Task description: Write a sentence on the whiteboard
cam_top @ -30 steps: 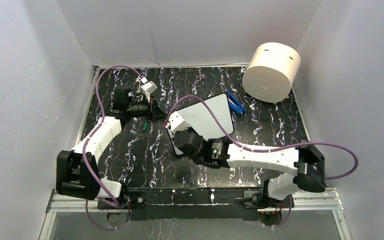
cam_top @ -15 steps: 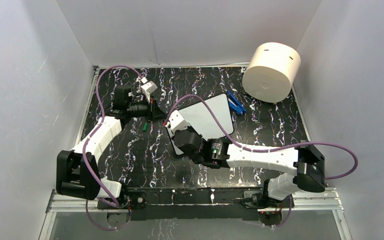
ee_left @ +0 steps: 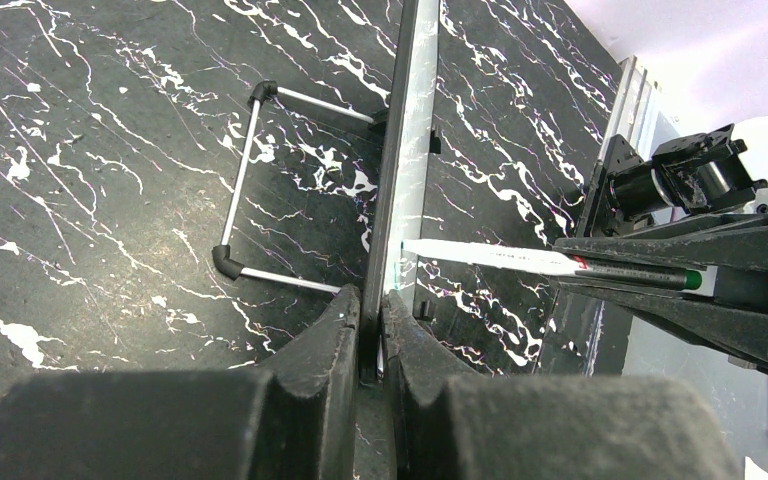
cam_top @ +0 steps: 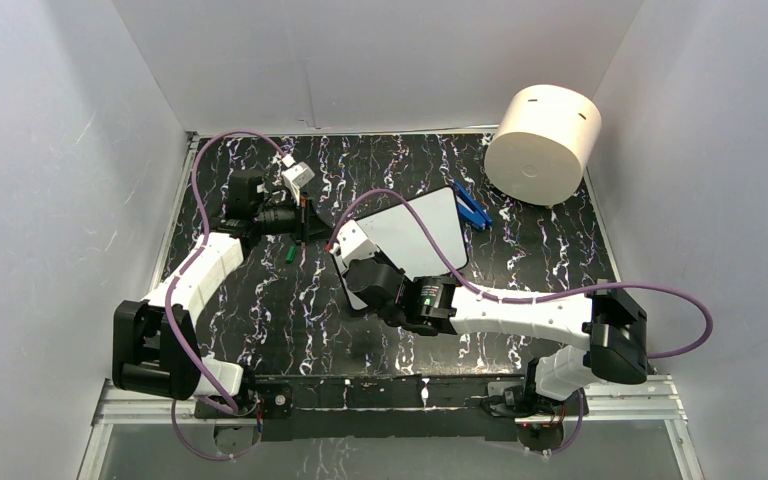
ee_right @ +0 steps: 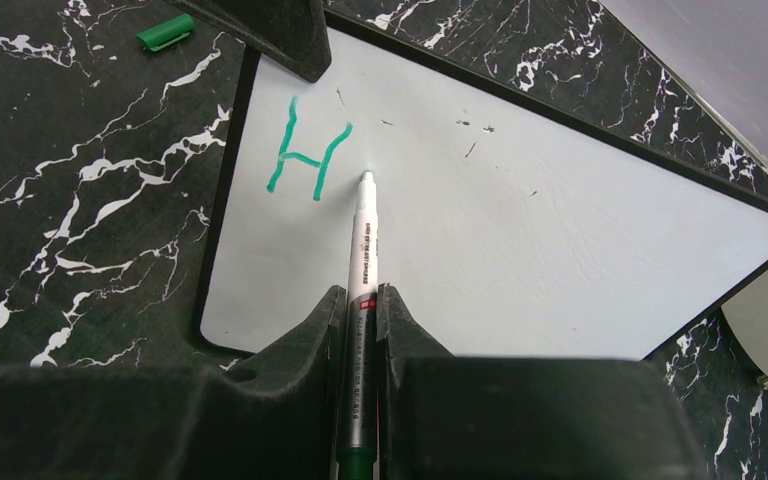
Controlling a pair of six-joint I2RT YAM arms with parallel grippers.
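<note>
- Surface: black table point(cam_top: 540, 260) with white marbling, closed in by plain white walls on three sides.
- Off-task items: a cream cylinder point(cam_top: 543, 143) at the far right corner, a blue object point(cam_top: 472, 208) just beside the board's far edge, and a green cap point(ee_right: 165, 32) lying loose on the table.
- The whiteboard point(ee_right: 560, 230) sits mid-table, propped at a tilt with its wire stand point(ee_left: 245, 190) folded out behind.
- The left gripper point(ee_left: 370, 305) has its fingers pressed onto the board's black frame, steadying it.
- The right gripper point(ee_right: 363, 297) pinches the marker point(ee_right: 364, 240). Its tip touches the board just right of the first letter.
- Step in hand: early writing. The sentence point(ee_right: 305, 152) stands at one teal-green H.
- Next move, as a judgement: short controlled strokes for the second letter, with light pressure so the board does not pivot in the left clamp.
- Risk: the slant drifting toward the frame.
</note>
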